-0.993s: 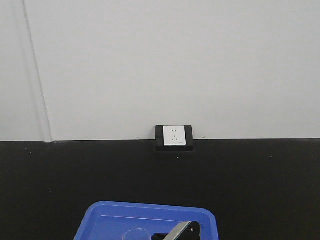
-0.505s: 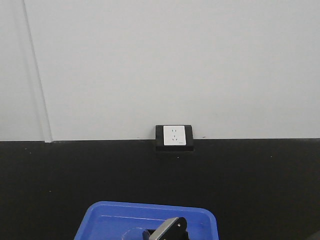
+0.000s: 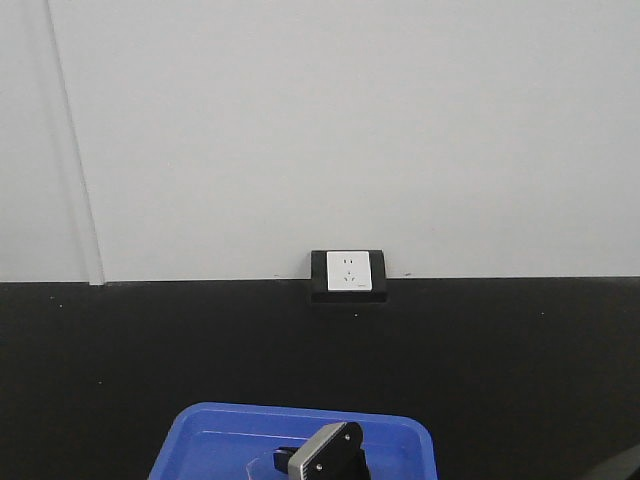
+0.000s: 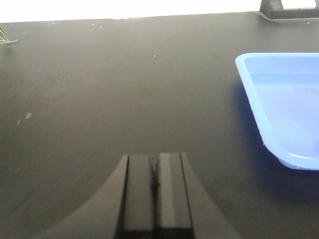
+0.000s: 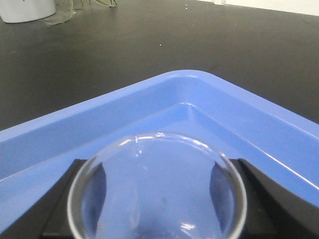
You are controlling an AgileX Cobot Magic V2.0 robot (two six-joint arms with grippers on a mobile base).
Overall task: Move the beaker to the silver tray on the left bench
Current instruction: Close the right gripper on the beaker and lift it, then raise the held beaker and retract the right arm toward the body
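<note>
the beaker (image 5: 157, 196) stands upright inside the blue tray (image 5: 199, 89), near one of its rounded corners, its round rim facing the right wrist camera. it sits there because the carry has not begun: by my reading the step in hand is the grasp, and the silver tray shows in no view. the right gripper (image 5: 157, 167) straddles the glass, one dark finger (image 5: 57, 214) on each side so the wall can be squeezed from both flanks; the pads look close against the glass, but i cannot tell whether they press it or only bracket it. the left gripper (image 4: 154, 159) hovers off to the side over the bare black bench top (image 4: 99, 99), fingers pressed together on nothing, probably parked out of the way. counted: one beaker, one blue tray, two grippers, one wall socket (image 3: 348, 272) at the bench's back edge, one white pot (image 5: 25, 10) with green leaves.
</note>
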